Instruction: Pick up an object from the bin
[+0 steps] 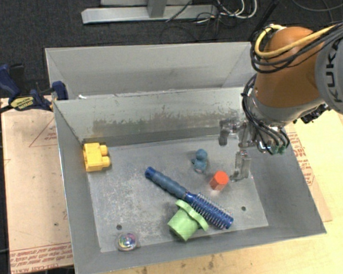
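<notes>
Spread apart and empty, the pincer (233, 153) hangs low in the grey metal bin (75, 188), beyond the bristle end of the blue hairbrush (188, 198) and toward the bin's right wall. Nothing sits between its fingers. One fingertip (242, 168) stands just beside a small orange-red block (220, 180), which lies on the floor above the brush's bristle end. I cannot tell whether the two touch.

That block looks like the likeliest thing to be picked, since it is the nearest piece and lies clear of its neighbours. The fingers are beside it rather than round it, though, so a sideways shift toward the brush would be needed before closing.

A small blue figure (200, 160) stands above the brush's middle, near the block but apart from it. A green cylinder-shaped piece (183, 222) lies against the brush's bristle head (touching it, so harder to lift alone). A yellow toy brick (96, 156) sits well beyond the brush's handle end, and a shiny little ball (126, 242) rests below the handle, near the bin's front wall.
</notes>
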